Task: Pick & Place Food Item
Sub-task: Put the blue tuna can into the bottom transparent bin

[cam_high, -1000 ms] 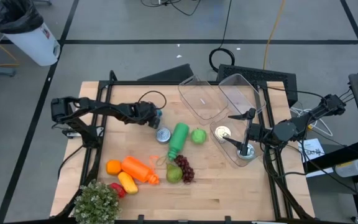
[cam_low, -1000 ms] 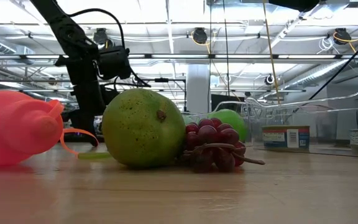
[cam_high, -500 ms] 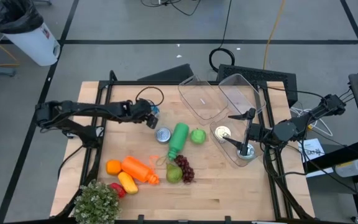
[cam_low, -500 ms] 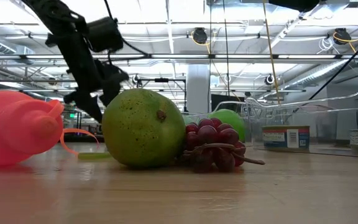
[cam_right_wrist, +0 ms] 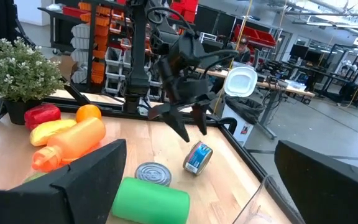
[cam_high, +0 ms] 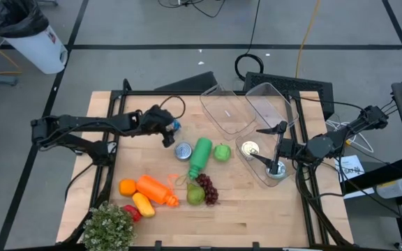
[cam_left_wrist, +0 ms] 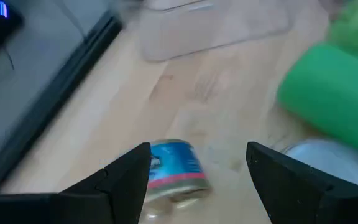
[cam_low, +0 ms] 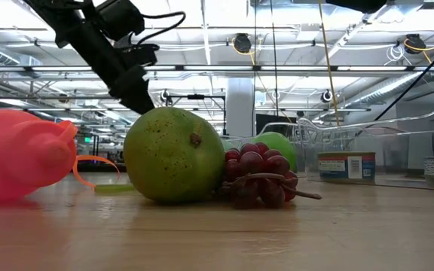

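Left gripper (cam_left_wrist: 197,180) fingers apart above blue-labelled can (cam_left_wrist: 173,174).
Lying sideways, it could roll off-centre when squeezed.

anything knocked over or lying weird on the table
Yes. A small blue-labelled can lies tipped on its side near the table's back-left edge, beneath the open left gripper, while another can stands upright. The green bottle also lies flat beside that one. No spill shows.
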